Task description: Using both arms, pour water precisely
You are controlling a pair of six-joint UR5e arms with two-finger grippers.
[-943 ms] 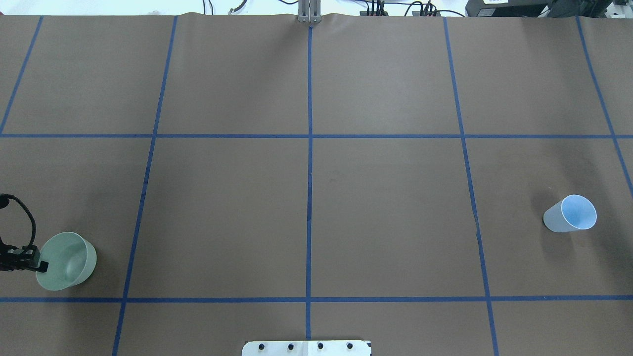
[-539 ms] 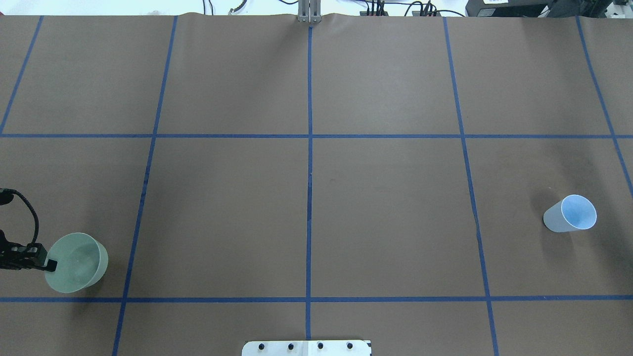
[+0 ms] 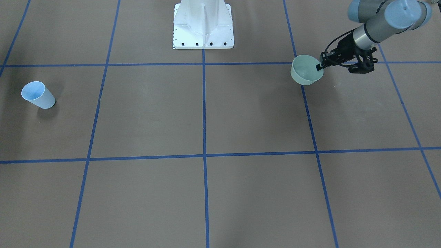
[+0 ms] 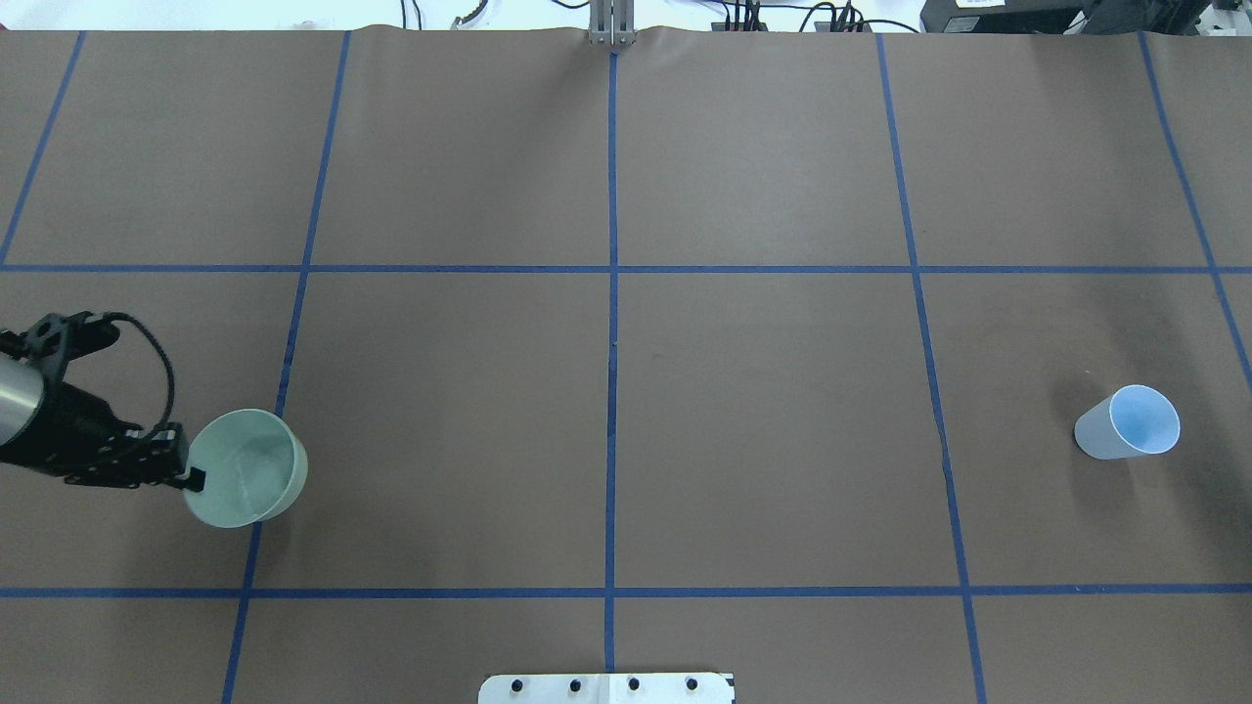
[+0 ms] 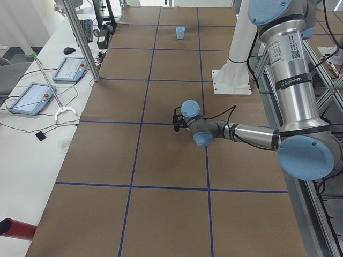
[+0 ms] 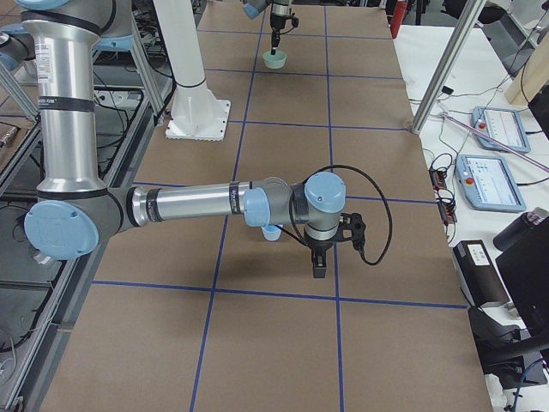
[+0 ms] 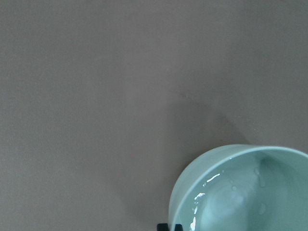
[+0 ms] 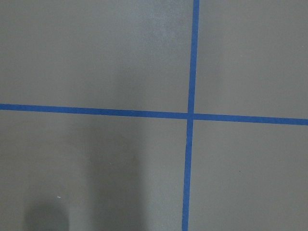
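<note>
My left gripper (image 4: 196, 479) is shut on the near rim of a pale green bowl (image 4: 249, 467) and holds it above the table at the left. It also shows in the front-facing view (image 3: 319, 65) with the bowl (image 3: 306, 70). Water (image 7: 207, 185) glints inside the bowl (image 7: 240, 192) in the left wrist view. A light blue cup (image 4: 1130, 422) stands upright at the right, also seen in the front-facing view (image 3: 37, 95). My right gripper (image 6: 319, 266) hangs over the table just past the cup (image 6: 271, 233); I cannot tell whether it is open or shut.
The white pedestal (image 3: 203, 24) stands at the robot's edge of the table, between the bowl and the cup. Blue tape lines (image 4: 611, 293) divide the brown table cover. A metal post (image 4: 611, 24) stands at the far edge. Tablets (image 6: 493, 176) lie on a side table.
My left gripper has carried the green bowl to the right and away from the robot, over a blue tape line. The blue cup has not moved.
</note>
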